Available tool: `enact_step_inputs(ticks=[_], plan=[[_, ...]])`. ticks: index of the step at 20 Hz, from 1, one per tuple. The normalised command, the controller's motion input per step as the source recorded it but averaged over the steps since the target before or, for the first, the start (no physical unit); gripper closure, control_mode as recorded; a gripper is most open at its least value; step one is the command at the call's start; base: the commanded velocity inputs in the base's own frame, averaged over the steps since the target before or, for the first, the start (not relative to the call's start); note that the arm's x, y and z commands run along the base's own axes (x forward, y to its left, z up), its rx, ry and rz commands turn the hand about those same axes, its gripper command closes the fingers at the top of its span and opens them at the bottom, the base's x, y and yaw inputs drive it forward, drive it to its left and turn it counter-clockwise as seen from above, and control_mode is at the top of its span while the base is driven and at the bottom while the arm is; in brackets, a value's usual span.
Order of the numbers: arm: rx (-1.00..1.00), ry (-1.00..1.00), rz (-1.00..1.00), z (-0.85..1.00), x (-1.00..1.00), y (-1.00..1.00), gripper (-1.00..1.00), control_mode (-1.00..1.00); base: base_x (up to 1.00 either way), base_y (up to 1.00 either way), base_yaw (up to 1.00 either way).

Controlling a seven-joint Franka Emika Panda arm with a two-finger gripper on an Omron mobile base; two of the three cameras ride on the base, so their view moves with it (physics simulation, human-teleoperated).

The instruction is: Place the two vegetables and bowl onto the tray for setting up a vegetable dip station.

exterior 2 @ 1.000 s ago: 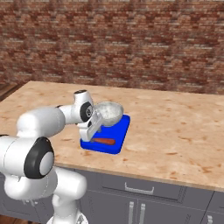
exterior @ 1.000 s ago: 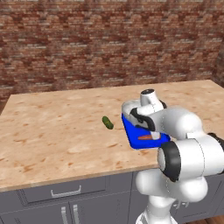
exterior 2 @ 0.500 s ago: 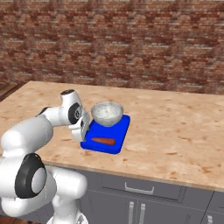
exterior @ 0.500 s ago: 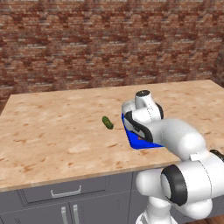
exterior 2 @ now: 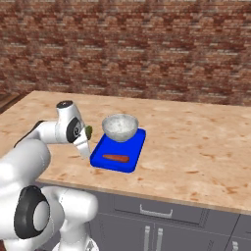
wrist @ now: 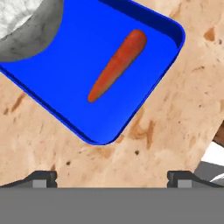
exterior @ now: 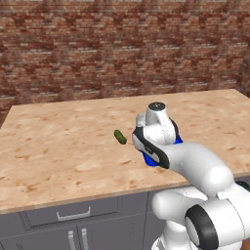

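Our claw (wrist: 112, 177) is spread wide and holds nothing, poised over the speckled wooden bench (wrist: 166, 131). We see the tapered carrot (wrist: 117, 65) and round grey bowl (exterior 2: 119, 127) on the glossy blue tray (exterior 2: 133, 152); the stubby cucumber (exterior: 119, 137) lies on the bench beside it.

A light wood-grain counter (exterior: 58, 146) with brownish flecks is spanning the room in front of a red-brown brick wall (exterior: 97, 49), sitting on grey cabinet fronts (exterior 2: 196, 223) with slim metal drawer handles (exterior: 73, 215), while a dark wooden floor strip (exterior 2: 7, 100) is showing far left.
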Motion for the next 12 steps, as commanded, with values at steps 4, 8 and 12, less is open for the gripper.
enact_step_inputs(ticks=[4,8,12], plan=[[0.00,-0.02,0.41,0.11,0.16,0.45,-1.00,-1.00,0.00,0.00,0.00],[0.00,-0.02,0.33,0.04,0.30,0.44,-1.00,-1.00,0.00,0.00,0.00],[0.00,-0.05,0.24,0.00,0.43,0.32,-1.00,-1.00,0.00,0.00,0.00]])
